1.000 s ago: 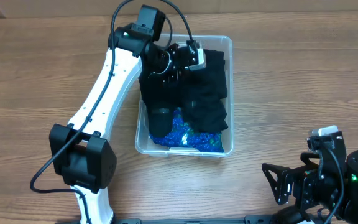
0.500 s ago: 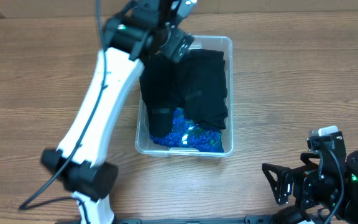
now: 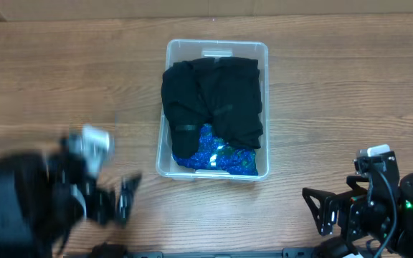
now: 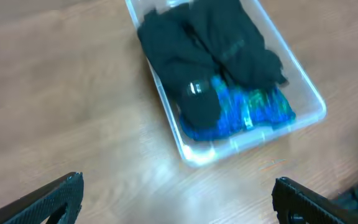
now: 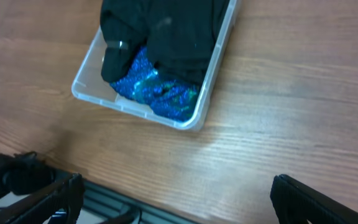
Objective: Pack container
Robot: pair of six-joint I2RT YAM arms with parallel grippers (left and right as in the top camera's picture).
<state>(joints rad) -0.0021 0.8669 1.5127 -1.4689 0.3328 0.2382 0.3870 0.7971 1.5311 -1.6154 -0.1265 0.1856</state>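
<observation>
The container is sitting on the table, on the far side of both arms and roughly midway between them. Its long axis is running straight away from you, with one short wall facing the arms. Black garments are filling most of it, and blue sparkly fabric is showing at the near end, all lying inside the walls.

The left tool is hanging open and empty. Its fingers are showing at the bottom corners of the left wrist view, spread wide, with nothing between them. From it the container is lying ahead and off to the right, and the near short wall is the closest part. In the overhead view this arm is appearing smeared, so you should be treating its exact position as uncertain.

The right tool is likewise standing open and holding nothing. It is high above the table's near edge, well apart from the container, which is lying ahead and to its left.

In my judgement the left tool is sitting slightly nearer the container's near corner, though the margin is looking small. Either arm should be approaching along the long axis, over the near short wall. I am judging the packing to be largely done.
</observation>
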